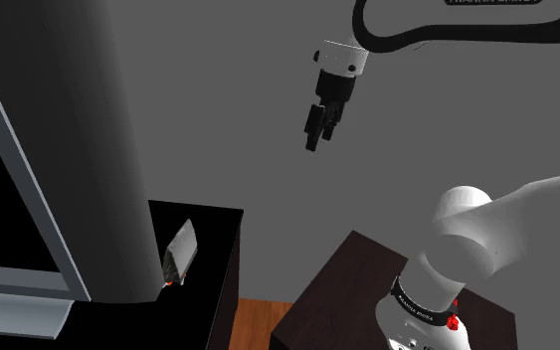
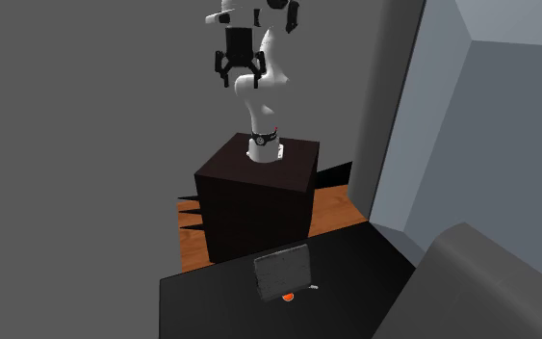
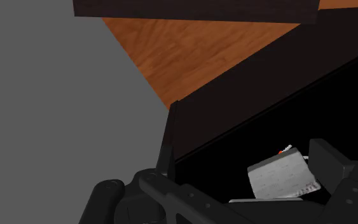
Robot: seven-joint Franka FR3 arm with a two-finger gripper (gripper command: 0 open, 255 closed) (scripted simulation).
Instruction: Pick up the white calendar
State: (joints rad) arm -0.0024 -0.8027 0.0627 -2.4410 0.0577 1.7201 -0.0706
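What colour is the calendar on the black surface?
The calendar is pale grey, clearest in the wrist view.

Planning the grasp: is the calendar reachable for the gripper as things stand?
Probably yes: nothing lies between the gripper and the calendar, though a large grey shape stands close beside it.

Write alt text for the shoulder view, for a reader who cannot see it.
The black claw of the white arm hangs open in mid-air before a grey wall, well above and right of a pale calendar that leans on a black table beside a large grey object. The dark brown stand sits at lower right.
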